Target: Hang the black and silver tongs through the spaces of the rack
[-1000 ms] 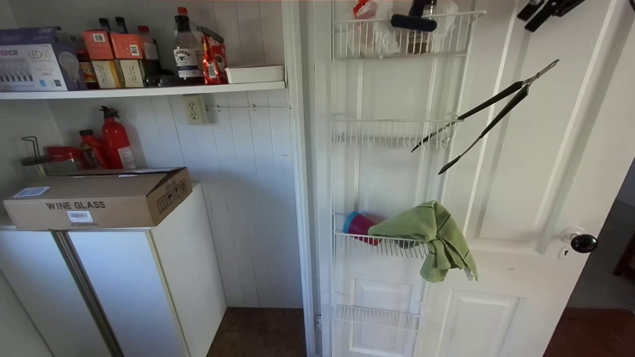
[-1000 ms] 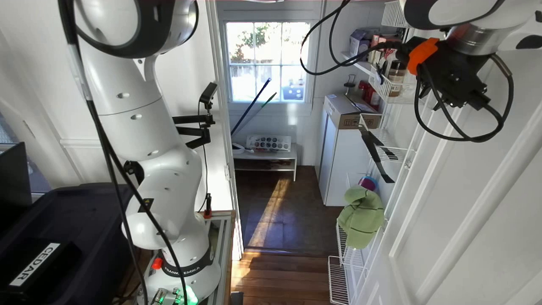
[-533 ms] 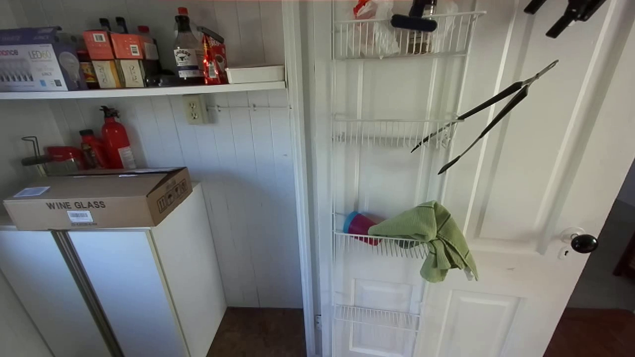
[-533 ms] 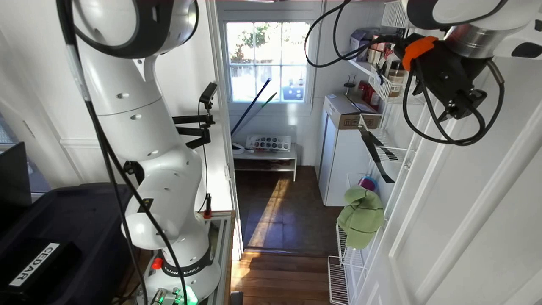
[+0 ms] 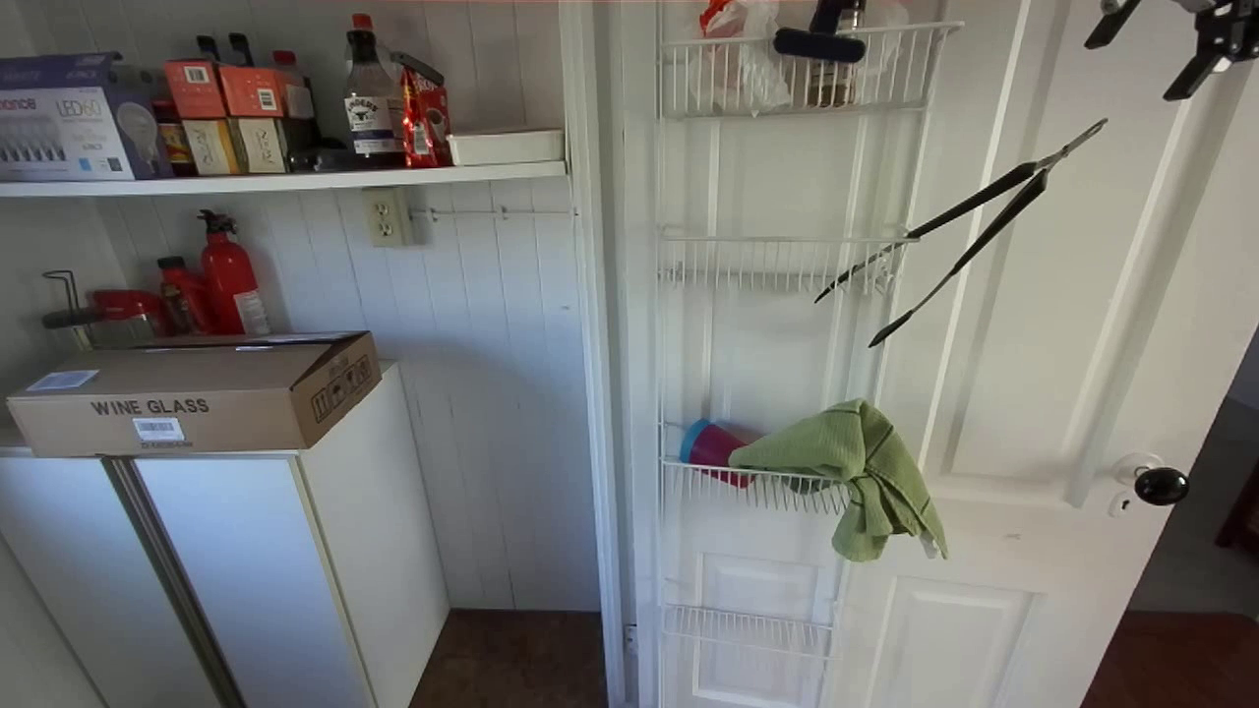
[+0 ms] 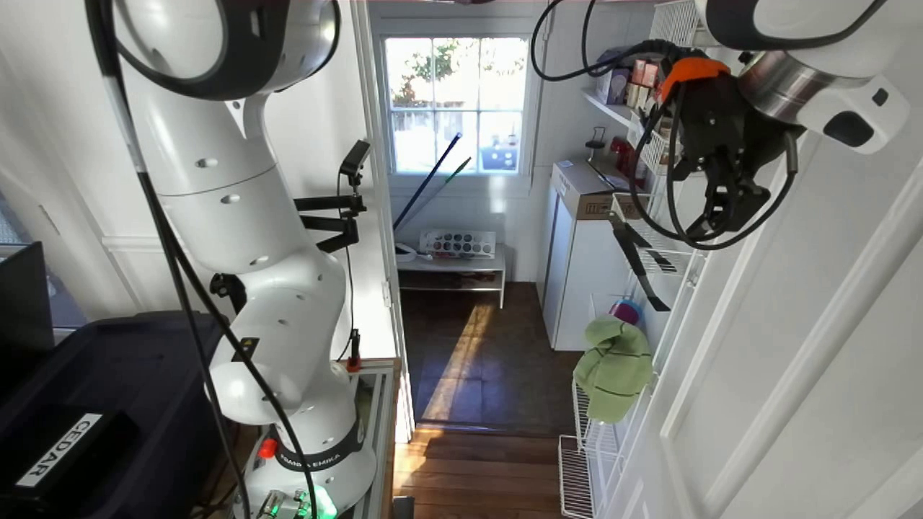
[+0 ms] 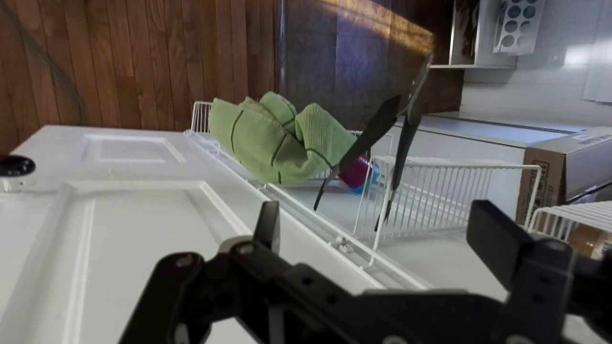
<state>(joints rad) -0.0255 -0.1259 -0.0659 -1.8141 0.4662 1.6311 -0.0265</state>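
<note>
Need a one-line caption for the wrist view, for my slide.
Past the open gripper, black and silver tongs hang tilted on the white wire rack, a green cloth draped lower down.

the arm (image 6: 252, 231) is white, the pincer (image 7: 379, 225) black.

Free air parts the claw (image 5: 1146, 61) from the tongs (image 5: 1018, 204) lower down in an exterior view, and its spread fingers (image 7: 268, 222) leave a wide passage between them. The tongs' joined end juts out past the rack (image 5: 787, 264), with room around it in front of the door (image 5: 1062, 413); the other way, one of their arms crosses the end wires of a shelf. A towel (image 5: 846, 442) and a cup (image 5: 716, 450) crowd the shelf beneath, a bag (image 5: 743, 69) the basket above, and a cable loop (image 6: 710, 247) hangs just beside the claw
</note>
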